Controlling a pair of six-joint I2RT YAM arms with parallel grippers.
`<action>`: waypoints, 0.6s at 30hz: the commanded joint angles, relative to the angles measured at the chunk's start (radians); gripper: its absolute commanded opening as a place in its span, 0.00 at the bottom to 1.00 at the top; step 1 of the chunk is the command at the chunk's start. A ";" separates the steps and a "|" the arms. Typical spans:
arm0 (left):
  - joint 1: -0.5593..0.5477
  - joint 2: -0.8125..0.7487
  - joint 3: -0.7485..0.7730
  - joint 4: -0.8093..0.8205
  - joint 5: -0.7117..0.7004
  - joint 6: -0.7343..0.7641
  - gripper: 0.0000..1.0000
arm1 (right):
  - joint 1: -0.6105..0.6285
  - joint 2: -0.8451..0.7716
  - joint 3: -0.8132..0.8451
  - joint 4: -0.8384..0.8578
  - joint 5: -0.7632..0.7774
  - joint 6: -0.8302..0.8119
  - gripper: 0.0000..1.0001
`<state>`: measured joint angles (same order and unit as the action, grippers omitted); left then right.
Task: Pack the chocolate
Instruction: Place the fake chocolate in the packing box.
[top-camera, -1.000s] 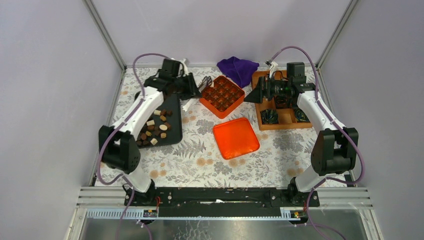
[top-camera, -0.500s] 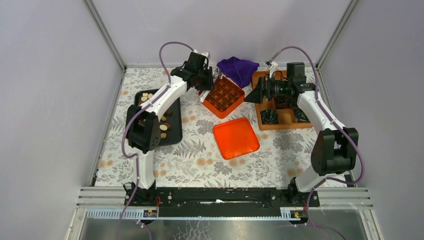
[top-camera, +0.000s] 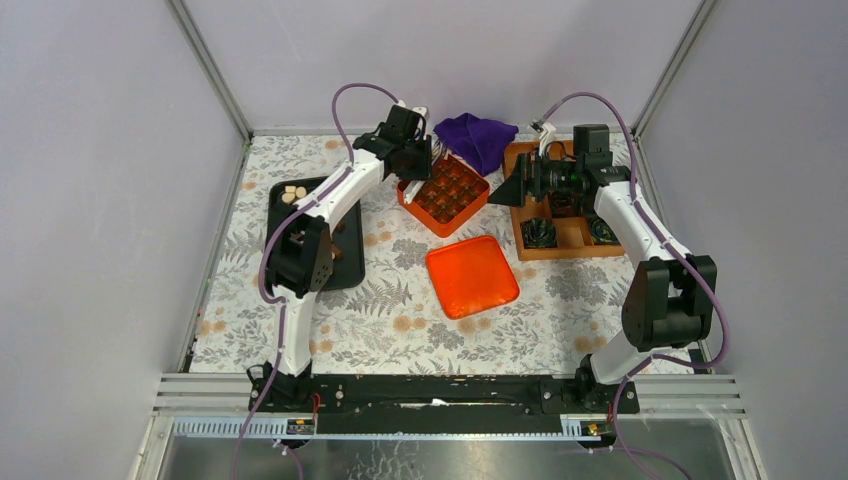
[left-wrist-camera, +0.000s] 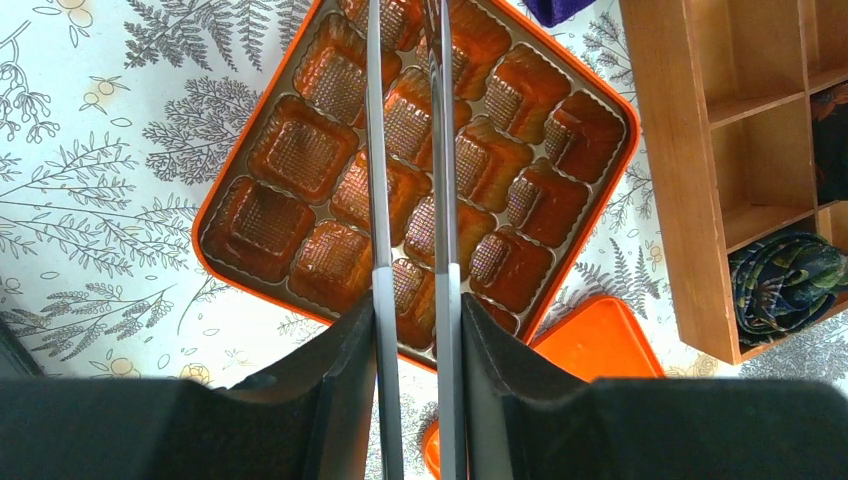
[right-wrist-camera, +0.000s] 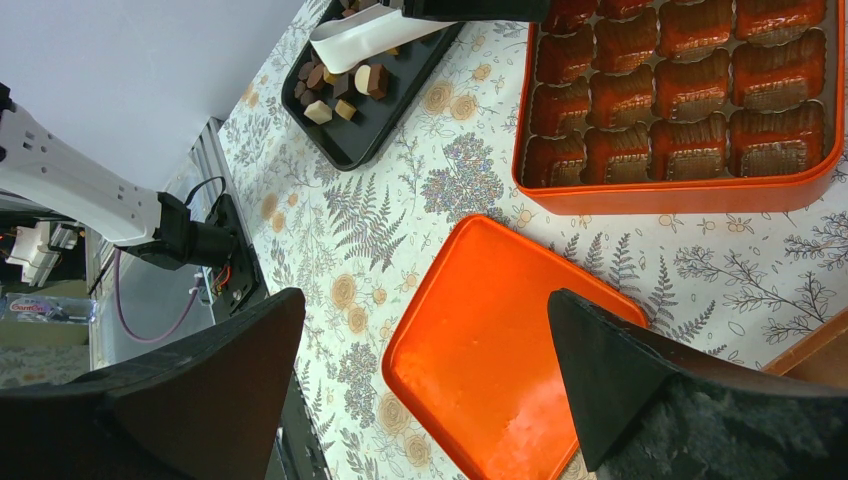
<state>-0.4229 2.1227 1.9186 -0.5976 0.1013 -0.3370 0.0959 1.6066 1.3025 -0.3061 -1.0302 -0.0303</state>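
Small brown and cream chocolate pieces (top-camera: 293, 193) lie on a black tray (top-camera: 350, 268) at the left, and the chocolate (right-wrist-camera: 345, 80) also shows in the right wrist view. My left gripper (top-camera: 420, 160) hangs over the open orange box (top-camera: 445, 192), shut on metal tongs (left-wrist-camera: 380, 150). The two blades run from the left gripper (left-wrist-camera: 417, 305) over the box's brown cups (left-wrist-camera: 300, 155), which look empty. The tong tips are cut off by the frame edge, so anything in them is hidden. My right gripper (top-camera: 503, 192) stands open to the right of the box, and the right gripper (right-wrist-camera: 425, 300) holds nothing.
The orange lid (top-camera: 472, 275) lies flat in front of the box. A wooden compartment box (top-camera: 560, 247) with dark crinkled wrappers (top-camera: 541, 232) stands at the right, under the right arm. A purple cloth (top-camera: 478, 135) lies at the back.
My left arm has moved a little right and down with the tongs, from the left edge of the orange box to over it. The right arm has not moved.
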 joint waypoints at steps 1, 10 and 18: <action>-0.008 0.005 0.052 0.038 -0.033 0.026 0.22 | -0.004 -0.005 0.003 0.010 -0.001 -0.018 1.00; -0.008 0.011 0.055 0.007 -0.036 0.036 0.36 | -0.004 -0.011 -0.003 0.015 -0.002 -0.019 1.00; -0.008 0.014 0.073 -0.017 -0.044 0.039 0.40 | -0.004 -0.019 -0.008 0.017 -0.008 -0.016 1.00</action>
<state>-0.4252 2.1330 1.9381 -0.6262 0.0803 -0.3195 0.0959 1.6066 1.2945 -0.3058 -1.0306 -0.0307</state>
